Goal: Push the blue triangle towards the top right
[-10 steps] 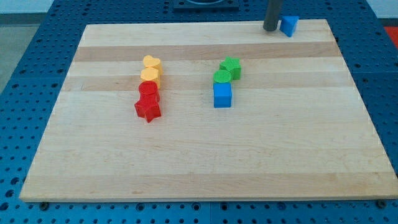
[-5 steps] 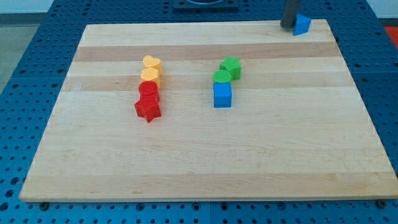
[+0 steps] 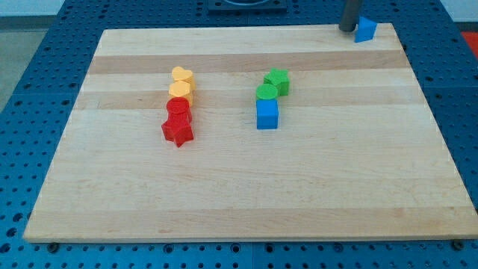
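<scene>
The blue triangle [image 3: 365, 29] lies at the board's top right corner, close to the top edge. My tip [image 3: 348, 29] stands right against its left side, touching it. The dark rod rises out of the view's top. Nothing hides the triangle's right part.
A blue cube [image 3: 267, 114] sits mid-board with a green cylinder [image 3: 267, 93] and a green star [image 3: 278, 79] above it. To the left stand a yellow heart [image 3: 182, 76], a yellow block [image 3: 180, 90], a red cylinder [image 3: 178, 109] and a red star [image 3: 178, 131]. The wooden board [image 3: 246, 187] lies on a blue pegboard.
My tip has moved right along the top edge and pushed the blue triangle right, toward the corner. The other blocks have not moved.
</scene>
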You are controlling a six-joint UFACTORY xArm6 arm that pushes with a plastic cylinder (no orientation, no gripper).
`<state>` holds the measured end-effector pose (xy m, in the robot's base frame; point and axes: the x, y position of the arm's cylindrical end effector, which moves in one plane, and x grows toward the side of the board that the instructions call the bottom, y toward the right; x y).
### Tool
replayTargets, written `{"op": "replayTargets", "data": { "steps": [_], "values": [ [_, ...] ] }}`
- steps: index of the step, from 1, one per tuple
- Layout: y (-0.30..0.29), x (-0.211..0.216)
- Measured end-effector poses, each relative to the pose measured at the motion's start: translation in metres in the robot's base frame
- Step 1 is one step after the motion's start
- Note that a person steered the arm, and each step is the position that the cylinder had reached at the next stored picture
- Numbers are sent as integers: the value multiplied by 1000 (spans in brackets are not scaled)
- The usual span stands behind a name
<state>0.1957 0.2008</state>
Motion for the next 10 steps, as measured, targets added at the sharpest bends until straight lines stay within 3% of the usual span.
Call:
{"op": "replayTargets", "data": {
  "steps": [10],
  "values": [
    [18,-4]
  ]
}}
